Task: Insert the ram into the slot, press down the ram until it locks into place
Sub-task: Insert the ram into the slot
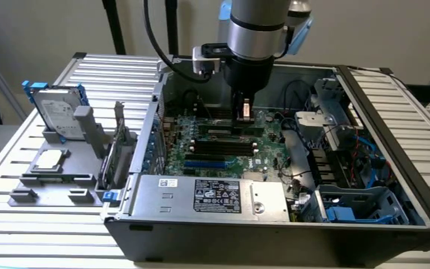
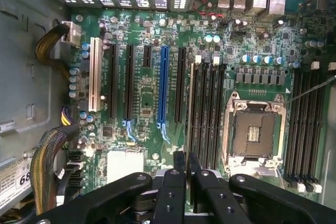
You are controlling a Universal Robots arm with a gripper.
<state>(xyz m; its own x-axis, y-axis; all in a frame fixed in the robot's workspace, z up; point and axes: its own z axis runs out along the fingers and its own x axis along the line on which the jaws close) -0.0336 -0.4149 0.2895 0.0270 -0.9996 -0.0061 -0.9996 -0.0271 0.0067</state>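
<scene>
My gripper (image 1: pixel 243 116) hangs inside the open computer case, low over the green motherboard (image 1: pixel 271 148). In the wrist view its two black fingers (image 2: pixel 177 169) stand close together, shut on the ram (image 2: pixel 190 108). The ram appears edge-on as a thin pale strip running away from the fingertips. It lies along the outermost slot of a bank of long black slots (image 2: pixel 207 114) with pale end clips, beside the processor socket (image 2: pixel 254 132). I cannot tell whether it is seated. A second bank of slots (image 2: pixel 307 124) lies beyond the socket. Black slots (image 1: pixel 219 147) also appear in the exterior view.
A blue socket (image 2: pixel 164 87) and black expansion sockets lie beside the bank. Braided cables (image 2: pixel 47 161) run along the case wall. The silver power supply (image 1: pixel 208 196) fills the case front, with drive cages (image 1: pixel 349 157) at the exterior view's right. A hard drive (image 1: pixel 58 115) stands outside the case.
</scene>
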